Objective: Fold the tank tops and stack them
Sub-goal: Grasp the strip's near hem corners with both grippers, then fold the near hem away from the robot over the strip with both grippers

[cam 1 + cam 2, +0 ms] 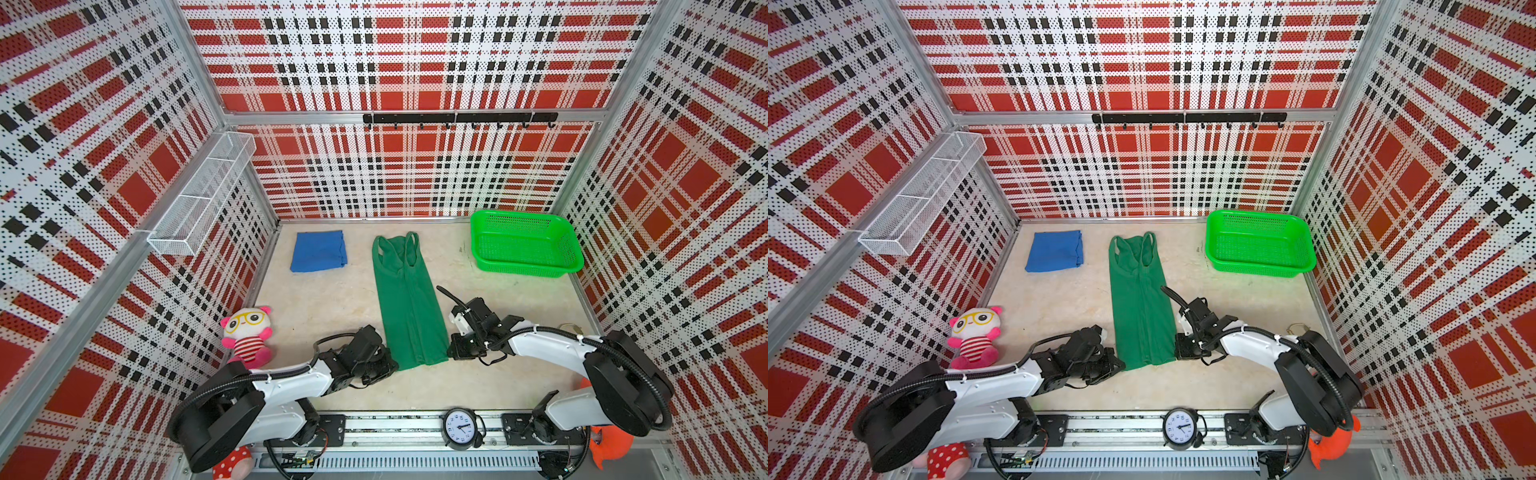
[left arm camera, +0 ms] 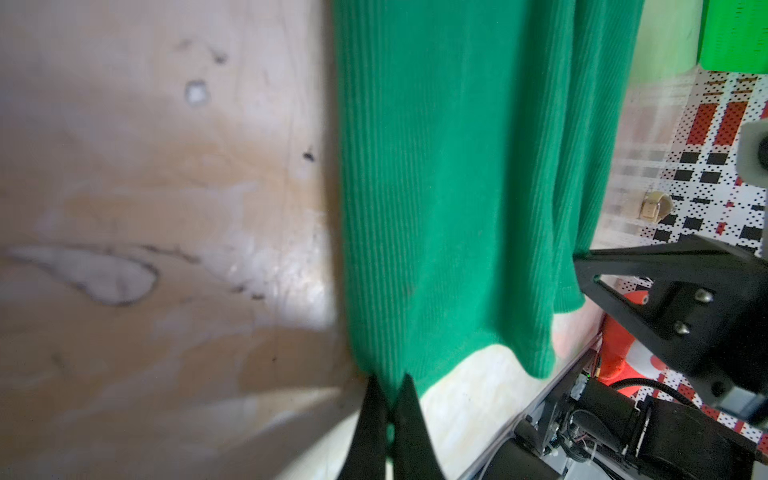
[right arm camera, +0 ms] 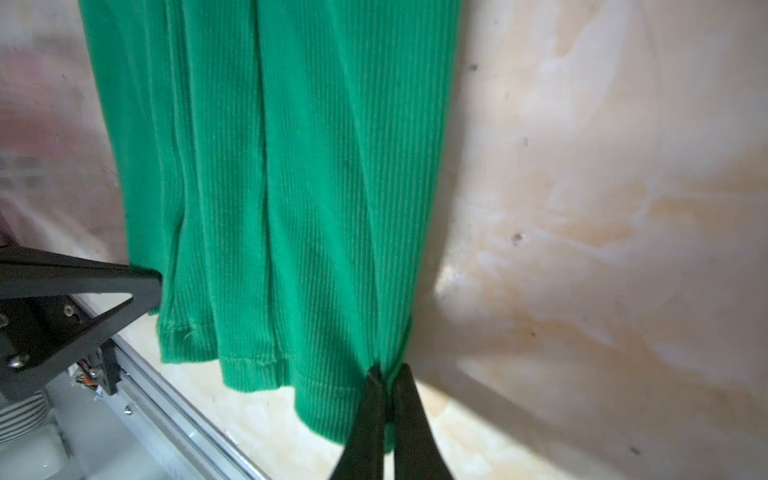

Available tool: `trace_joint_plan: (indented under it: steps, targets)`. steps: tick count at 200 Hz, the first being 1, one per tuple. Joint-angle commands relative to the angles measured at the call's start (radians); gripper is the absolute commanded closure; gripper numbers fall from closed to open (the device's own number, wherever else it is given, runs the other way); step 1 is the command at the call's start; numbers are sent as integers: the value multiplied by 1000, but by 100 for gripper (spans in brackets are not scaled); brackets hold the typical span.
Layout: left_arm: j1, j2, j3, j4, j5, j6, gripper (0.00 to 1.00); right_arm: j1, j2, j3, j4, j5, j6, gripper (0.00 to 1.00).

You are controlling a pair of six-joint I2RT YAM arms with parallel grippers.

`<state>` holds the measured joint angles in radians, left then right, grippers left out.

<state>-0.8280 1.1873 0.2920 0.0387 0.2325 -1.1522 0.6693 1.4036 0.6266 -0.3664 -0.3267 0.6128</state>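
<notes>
Both clamped shut, the left gripper (image 2: 390,388) and right gripper (image 3: 386,376) are pinching the near hem corners of the green tank top (image 1: 405,307) lying lengthwise on the table (image 1: 332,299), likely needing to carry them toward its far end.

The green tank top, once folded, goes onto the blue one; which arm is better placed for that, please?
Left, probably: the blue tank top lies on its side; left gripper and right gripper each pinch the hem of the green tank top.
</notes>
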Motion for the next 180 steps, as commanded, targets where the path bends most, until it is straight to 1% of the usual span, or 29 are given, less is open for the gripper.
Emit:
trace_joint_plan:
  steps: [1,18,42,54,68,94,112,117,137,180]
  targets:
    - [-28,-63,-5,-69,-32,-16,100,32,-58,-10,-55,22,32,98]
    - [-71,-117,-8,-107,-55,-54,100,68,-91,-13,-88,41,58,100]
    - [-139,-189,8,-164,-94,-106,100,115,-145,-5,-138,54,88,100]
    - [-148,-216,29,-210,-114,-112,100,119,-170,12,-170,63,83,100]
    - [-136,-233,65,-265,-128,-85,100,119,-184,53,-216,87,61,100]
    - [-39,-234,153,-370,-115,20,100,115,-156,155,-301,121,-4,100]
    - [46,-218,202,-399,-92,97,100,106,-106,218,-328,138,-53,100]
    - [70,-209,212,-402,-82,121,100,101,-91,234,-330,146,-96,100]
    - [145,-155,258,-406,-59,207,100,65,-29,305,-338,167,-164,100]
    - [279,15,383,-383,-35,392,100,-8,126,491,-315,207,-311,100]
